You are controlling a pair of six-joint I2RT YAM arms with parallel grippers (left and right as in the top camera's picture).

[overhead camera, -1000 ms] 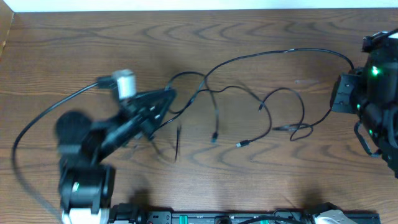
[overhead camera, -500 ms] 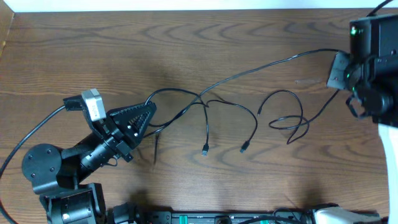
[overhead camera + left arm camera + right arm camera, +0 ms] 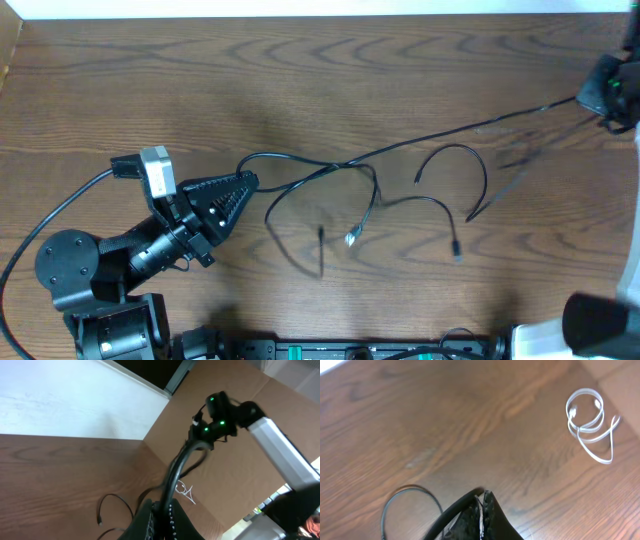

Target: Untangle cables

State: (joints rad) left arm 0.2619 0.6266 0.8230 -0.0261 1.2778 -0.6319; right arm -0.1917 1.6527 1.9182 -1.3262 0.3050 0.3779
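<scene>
Plenty of bare wooden table [image 3: 150,80] lies open along the far side and to the left, and a cardboard wall [image 3: 225,475] closes off one side. One black cable [image 3: 450,131] stretches across the wood between the two arms. The left gripper [image 3: 247,181] is pinched tight partway along it. The right gripper [image 3: 483,496] is clamped partway along it too, at the table's right edge. Loose black cables [image 3: 484,170] sprawl mid-table beside it, and a white cable [image 3: 587,417] lies coiled well apart.
</scene>
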